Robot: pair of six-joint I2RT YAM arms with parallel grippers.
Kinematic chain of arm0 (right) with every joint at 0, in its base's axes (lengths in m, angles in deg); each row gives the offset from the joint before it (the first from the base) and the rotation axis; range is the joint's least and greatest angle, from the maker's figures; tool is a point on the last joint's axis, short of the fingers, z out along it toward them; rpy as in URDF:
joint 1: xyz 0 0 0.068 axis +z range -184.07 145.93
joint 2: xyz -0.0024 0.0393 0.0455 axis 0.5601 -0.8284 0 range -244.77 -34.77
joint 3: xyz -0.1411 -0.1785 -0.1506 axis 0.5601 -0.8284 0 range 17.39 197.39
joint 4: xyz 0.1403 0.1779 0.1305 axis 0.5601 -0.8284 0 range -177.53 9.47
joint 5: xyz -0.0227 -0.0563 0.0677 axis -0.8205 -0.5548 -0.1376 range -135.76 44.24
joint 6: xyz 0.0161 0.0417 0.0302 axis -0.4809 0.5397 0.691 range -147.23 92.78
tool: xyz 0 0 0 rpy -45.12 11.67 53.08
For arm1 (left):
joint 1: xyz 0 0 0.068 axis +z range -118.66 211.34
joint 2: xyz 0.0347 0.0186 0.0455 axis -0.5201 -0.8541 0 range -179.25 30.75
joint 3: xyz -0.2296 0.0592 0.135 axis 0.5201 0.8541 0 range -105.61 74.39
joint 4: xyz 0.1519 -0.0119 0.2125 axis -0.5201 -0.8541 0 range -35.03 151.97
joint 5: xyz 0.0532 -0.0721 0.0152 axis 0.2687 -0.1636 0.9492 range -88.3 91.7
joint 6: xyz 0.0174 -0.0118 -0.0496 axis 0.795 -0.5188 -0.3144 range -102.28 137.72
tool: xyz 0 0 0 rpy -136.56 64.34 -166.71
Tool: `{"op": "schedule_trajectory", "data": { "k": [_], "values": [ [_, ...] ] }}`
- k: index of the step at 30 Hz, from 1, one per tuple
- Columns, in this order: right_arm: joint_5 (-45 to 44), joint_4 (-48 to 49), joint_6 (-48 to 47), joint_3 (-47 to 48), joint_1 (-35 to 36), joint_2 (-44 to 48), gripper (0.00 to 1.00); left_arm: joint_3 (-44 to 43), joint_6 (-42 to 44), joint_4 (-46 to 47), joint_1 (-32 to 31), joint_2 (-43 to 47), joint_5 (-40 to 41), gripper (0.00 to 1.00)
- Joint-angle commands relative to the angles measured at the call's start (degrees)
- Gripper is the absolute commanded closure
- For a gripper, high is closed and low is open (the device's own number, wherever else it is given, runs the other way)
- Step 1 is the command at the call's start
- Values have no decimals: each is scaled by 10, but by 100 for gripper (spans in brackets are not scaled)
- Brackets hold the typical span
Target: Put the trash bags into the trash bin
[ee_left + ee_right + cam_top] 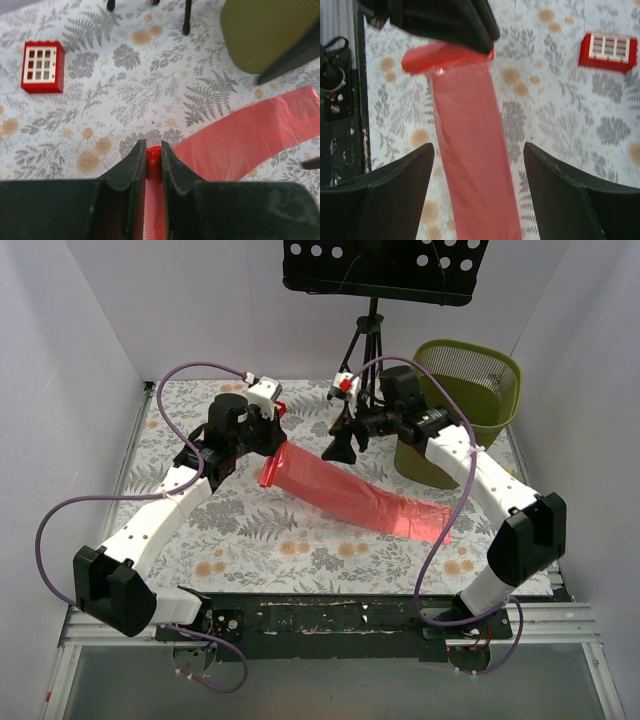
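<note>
Top view: trash bag (355,495), glossy translucent red film, laid long and flat across floral worktop (300,540). Near end lifted in left fingers (268,445). Right fingers (340,448) over bag's middle. Olive trash bin (470,400) far right.

Left wrist view: left fingers (132,165) clamped on bunched film; red box (42,66) well apart.

Right wrist view: right fingers (405,180) spread wide, smooth, faintly creased strip (465,100) between.

Left pincer (153,147) clamped, right pincer (477,152) wide.

The trash bag (350,495) is red, the trash bin (482,390) olive-green, the tablecloth (260,540) grey-ferned with tan flowers.
</note>
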Motion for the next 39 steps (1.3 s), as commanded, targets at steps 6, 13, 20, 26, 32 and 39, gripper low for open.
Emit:
{"op": "schedule_trajectory", "data": {
  "k": [6,13,20,26,32,39],
  "values": [
    [72,91,43,151,27,-82,20,-27,120,5,-6,109,-65,100],
    [114,135,85,121,54,-95,20,-30,153,-17,-15,137,-52,100],
    [142,169,124,144,81,-133,22,-18,173,-8,-20,153,-41,100],
    [147,181,143,124,90,-138,34,-11,170,-5,-20,160,-37,100],
    [150,203,167,116,93,-133,51,-3,165,-4,-20,163,-32,100],
    [157,210,173,109,98,-127,66,-1,164,-1,-20,161,-35,100]
  ]
}}
